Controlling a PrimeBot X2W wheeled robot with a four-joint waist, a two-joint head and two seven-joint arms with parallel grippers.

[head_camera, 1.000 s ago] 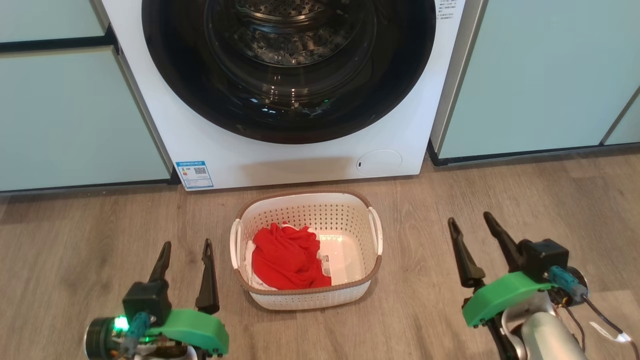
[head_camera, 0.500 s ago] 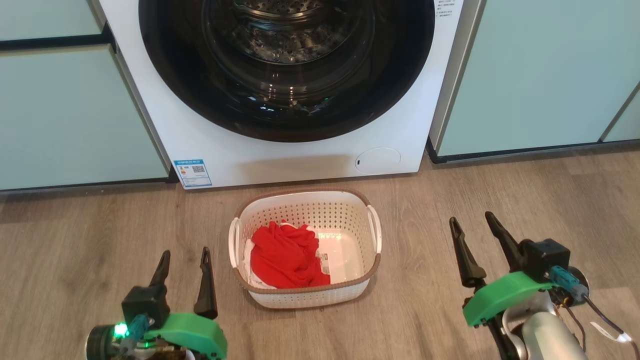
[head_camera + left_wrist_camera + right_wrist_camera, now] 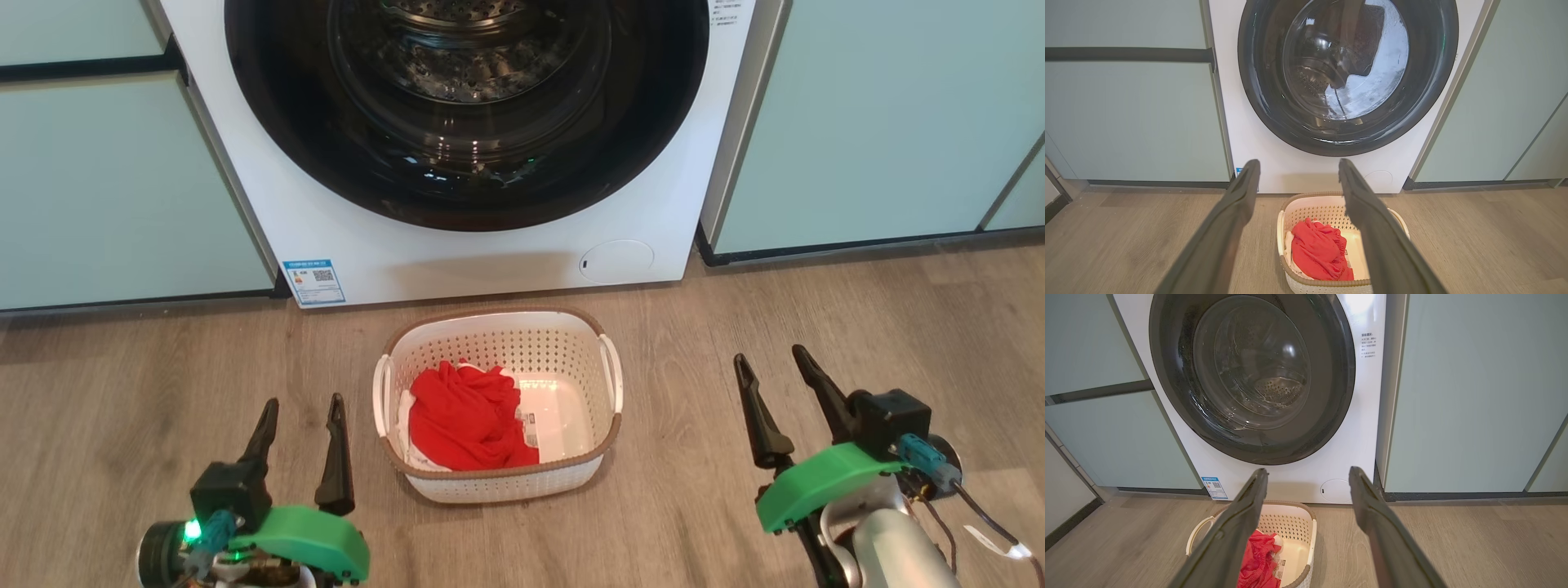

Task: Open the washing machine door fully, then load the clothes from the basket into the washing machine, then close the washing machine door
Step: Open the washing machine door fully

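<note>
**Position.** The washing machine door (image 3: 469, 200) is shut flush against the washing machine (image 3: 457, 261). The basket (image 3: 498, 488) stands on the wooden floor (image 3: 122, 408) just in front, at 6 o'clock from the door. The clothes (image 3: 465, 420) lie in its 9 o'clock half, red fabric heaped over a white piece.

**End effectors.** The left end effector (image 3: 304, 400) hangs at 8 o'clock from the basket, and the right end effector (image 3: 767, 354) at 3 o'clock, further off. Both are released with fingers spread, holding nothing and touching nothing.

**Handling, door.**
- Judged rigid and fairly heavy, swinging on a hinge.
- The glossy black rim looks slippery, and the bulging glass offers no purchase.
- No handle or recess can be made out on the visible rim, and the hinge side cannot be told.
- A finger hooked behind the rim edge is the likely hold. A pinch on the face would probably slide off.

**Handling, clothes.**
- Soft, light and limp, so they will drape and trail when lifted.
- Take hold on the raised red bunch near its centre and pinch deep enough to gather several folds.
- The white piece may stay behind.
- The basket is light and may shift if snagged.
</note>
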